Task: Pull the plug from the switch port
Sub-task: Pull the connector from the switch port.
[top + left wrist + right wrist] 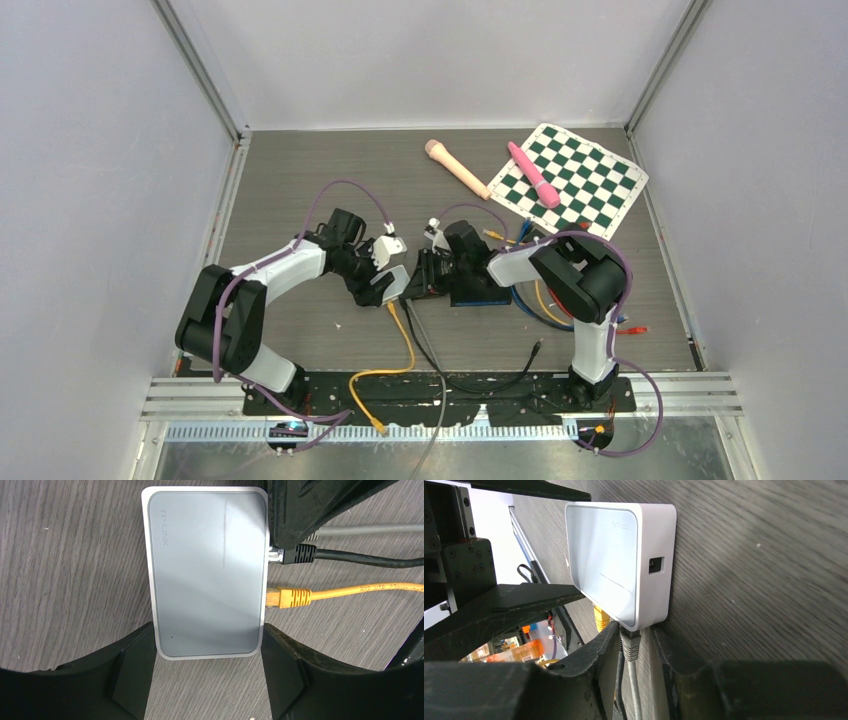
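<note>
Three cables run into one long side of the switch (207, 570), which lies flat on the table (60, 580) between my two arms. They end in a grey plug (630, 645), a black plug (297, 554) and a yellow plug (287, 597), each sitting in its port. My left gripper (209, 632) stands wide, its fingers (132, 670) pressed against the two long sides of the switch at the end away from the logo, so it has the box clamped. My right gripper (635, 630) is narrow, and its fingers (599, 660) flank the grey plug right where it enters the housing. One finger looks to be touching the plug. Beside the other I see a thin gap, so I cannot tell whether the plug is truly pinched.
</note>
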Robot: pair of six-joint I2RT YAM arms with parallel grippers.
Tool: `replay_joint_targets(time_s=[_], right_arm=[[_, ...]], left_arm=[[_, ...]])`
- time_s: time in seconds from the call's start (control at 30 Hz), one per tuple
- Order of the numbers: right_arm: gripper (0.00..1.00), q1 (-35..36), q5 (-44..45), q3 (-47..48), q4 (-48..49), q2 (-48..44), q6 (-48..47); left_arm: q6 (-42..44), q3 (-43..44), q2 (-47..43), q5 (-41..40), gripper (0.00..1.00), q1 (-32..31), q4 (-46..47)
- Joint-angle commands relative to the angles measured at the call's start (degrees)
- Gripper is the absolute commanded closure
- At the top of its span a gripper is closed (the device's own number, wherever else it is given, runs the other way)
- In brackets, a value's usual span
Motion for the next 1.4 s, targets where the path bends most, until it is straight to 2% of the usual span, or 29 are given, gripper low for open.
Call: replay_joint_targets(time_s=[0.0,0.2,0.4,0.93,1.17,1.27,1.37], right_arm=[[0.69,-1.26,6.65,-1.9,-5.2,-1.92,-4.45],[0.77,-1.59,1.32,-2.94,1.01,-2.21,-2.64],[0.94,-1.6,0.37,-1.37,0.76,-1.83,-2.58],[0.95,0.29,4.19,-6.18,-11.49,-8.7,-12.17],[0.95,1.27,1.68,-4.81,-15.54,-9.3,-14.93],[0.95,2.14,-2.14,-4.28,-15.29,-8.15,-14.85],[0.95,3.49,-1.27,-3.94,-15.82,-7.78,-15.02]], left_arm=[[-0.32,-0.44,0.25,2.91,0.97,-0.09,-0.6],[-0.3,-0.39,0.2,2.99,0.97,-0.1,-0.64],[-0.46,-0.52,0.23,2.98,0.98,-0.11,-0.6],[-2.39,-1.89,-0.9,1.27,1.0,-0.09,1.55],[-2.59,-2.07,-1.15,0.89,1.0,-0.09,1.86],[-3.0,-2.43,-1.51,0.47,1.0,-0.09,2.15],[-4.36,-2.89,-2.27,-0.67,1.0,-0.1,2.5]])
